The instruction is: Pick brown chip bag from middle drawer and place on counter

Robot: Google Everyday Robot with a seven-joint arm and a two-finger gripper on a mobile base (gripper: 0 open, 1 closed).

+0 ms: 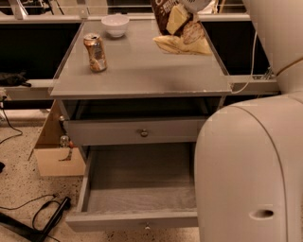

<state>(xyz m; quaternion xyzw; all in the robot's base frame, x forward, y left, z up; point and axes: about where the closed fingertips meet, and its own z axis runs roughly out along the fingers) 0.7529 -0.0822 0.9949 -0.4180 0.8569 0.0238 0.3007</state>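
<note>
Camera view: drink can (95,52) stands far left on the tabletop (142,78); the middle drawer (142,186) is open below. Brown chip bag (177,26) is far right, lower end above the tabletop, under the gripper (196,4). You cannot tell the gripper's hold. The bag looks light, crinkly and crushable; pinch a sealed end.

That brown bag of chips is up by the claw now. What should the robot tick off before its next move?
1. Brown chip bag out of the middle drawer: ok, none shows in the drawer's visible part.
2. Bag over the counter: ok, at its far right part.
3. Claw at the bag's top, at the view's upper edge; its hold on the bag: cannot tell.
4. Free spot below the bag: ok, the tabletop is clear right beneath it.
5. Can and white bowl out of the way: ok, both well to the left.
</note>
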